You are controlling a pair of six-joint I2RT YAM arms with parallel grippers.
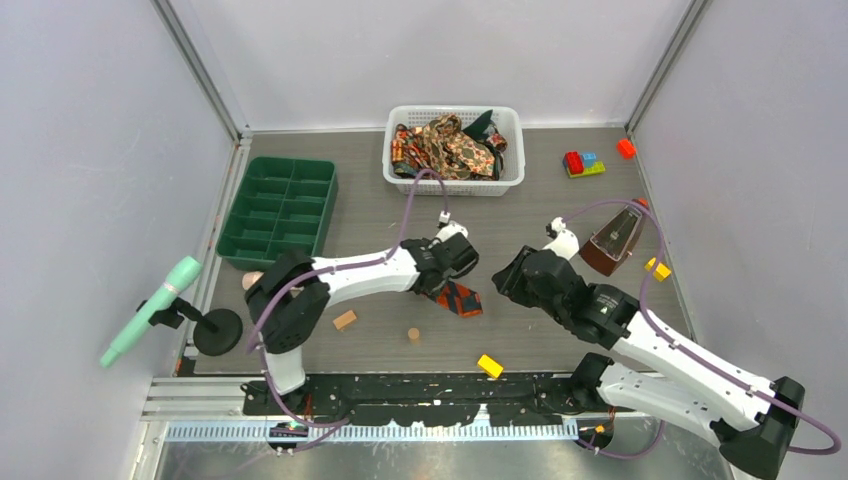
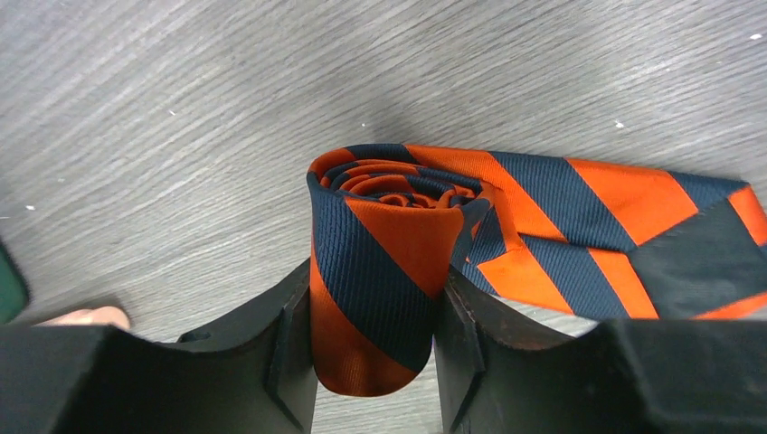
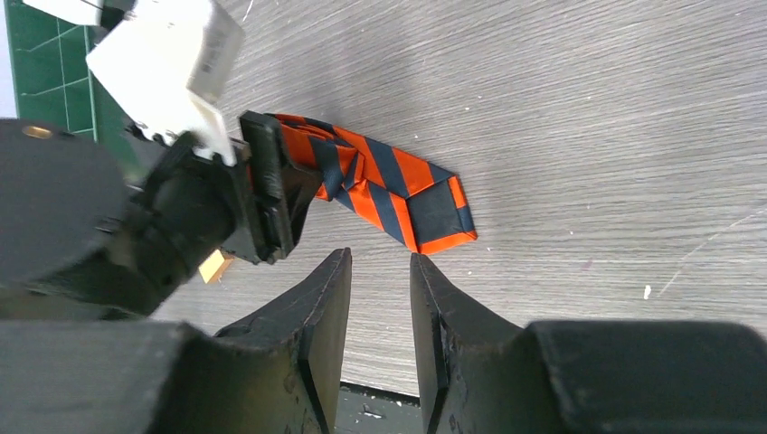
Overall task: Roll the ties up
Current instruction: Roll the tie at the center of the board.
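Observation:
An orange-and-navy striped tie (image 2: 389, 244) lies mid-table, most of it wound into a tight roll. My left gripper (image 2: 375, 276) is shut on that roll, one finger on each side. The tie's wide end (image 3: 434, 212) trails flat on the table to the right. My right gripper (image 3: 380, 262) is open with nothing between its fingers, just short of that loose end. From above, the left gripper (image 1: 445, 282) and the right gripper (image 1: 508, 280) flank the striped tie (image 1: 462, 298). Several more ties (image 1: 450, 145), paisley and dark, are heaped in the white basket (image 1: 455, 185) at the back.
A green compartment tray (image 1: 280, 205) sits at the left. A brown metronome (image 1: 612, 245) stands behind the right arm. Small blocks lie about: wooden ones (image 1: 344, 320), yellow ones (image 1: 489, 365) and coloured bricks (image 1: 583, 162). A teal-handled tool (image 1: 150, 310) stands at the left edge.

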